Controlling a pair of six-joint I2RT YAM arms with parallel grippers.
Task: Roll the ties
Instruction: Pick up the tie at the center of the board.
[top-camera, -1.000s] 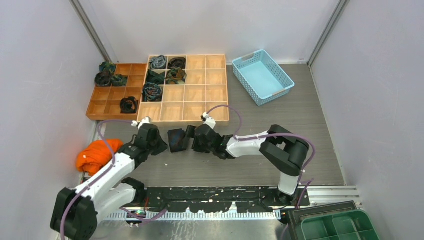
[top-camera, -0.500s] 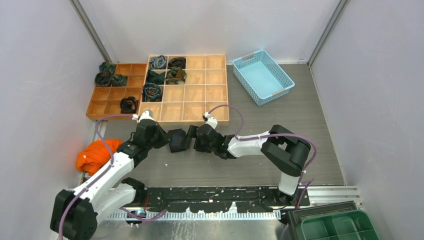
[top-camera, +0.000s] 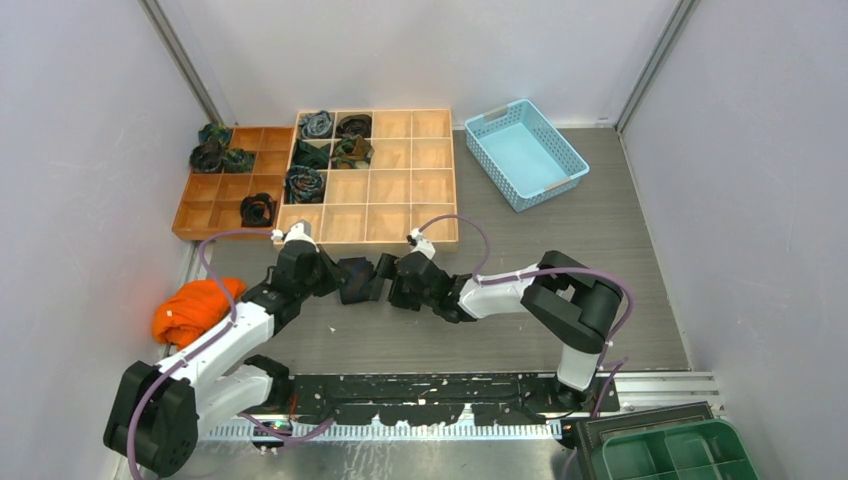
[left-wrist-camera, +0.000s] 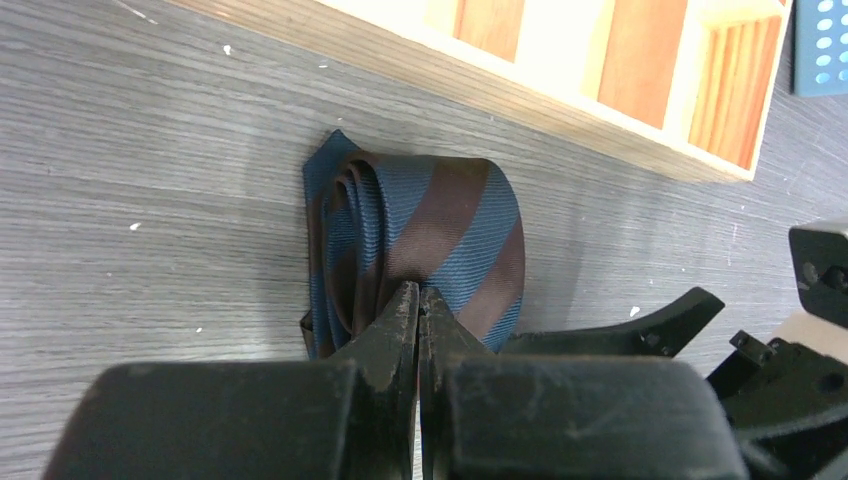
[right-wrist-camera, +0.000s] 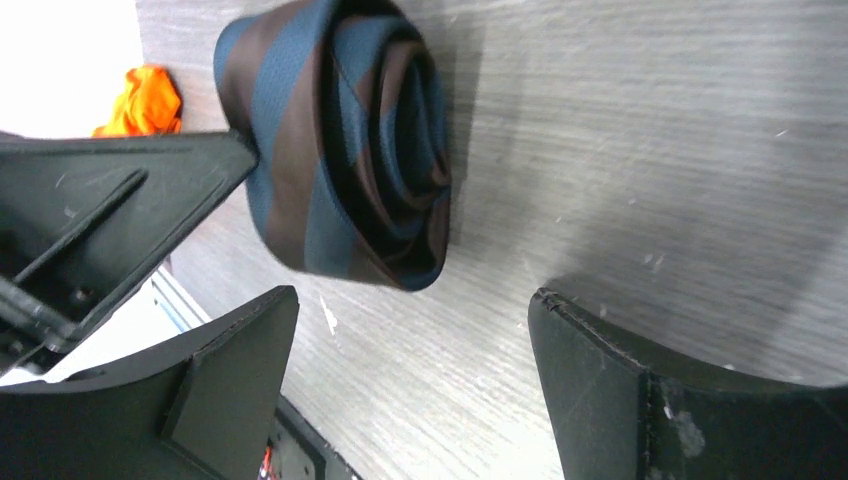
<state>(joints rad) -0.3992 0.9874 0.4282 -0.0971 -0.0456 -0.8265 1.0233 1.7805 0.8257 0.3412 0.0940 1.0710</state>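
Note:
A navy tie with brown stripes (top-camera: 353, 279), rolled into a coil, lies on the grey table between my two grippers. My left gripper (top-camera: 327, 274) is shut, and its tips (left-wrist-camera: 418, 302) press against the coil's near side (left-wrist-camera: 420, 225) with no fabric between them. My right gripper (top-camera: 381, 279) is open, its two fingers (right-wrist-camera: 240, 350) spread wide just short of the coil (right-wrist-camera: 335, 150), not touching it. Several other coiled ties (top-camera: 305, 184) sit in compartments of the wooden trays.
A pale wooden compartment tray (top-camera: 395, 190) and a darker one (top-camera: 215, 200) stand just behind the grippers. A light blue basket (top-camera: 525, 150) is at the back right. An orange cloth (top-camera: 195, 305) lies by the left arm. A green bin (top-camera: 670, 452) is at the near right.
My left gripper has moved right and forward until its shut tips meet the rolled tie. The right gripper and the tie have barely moved.

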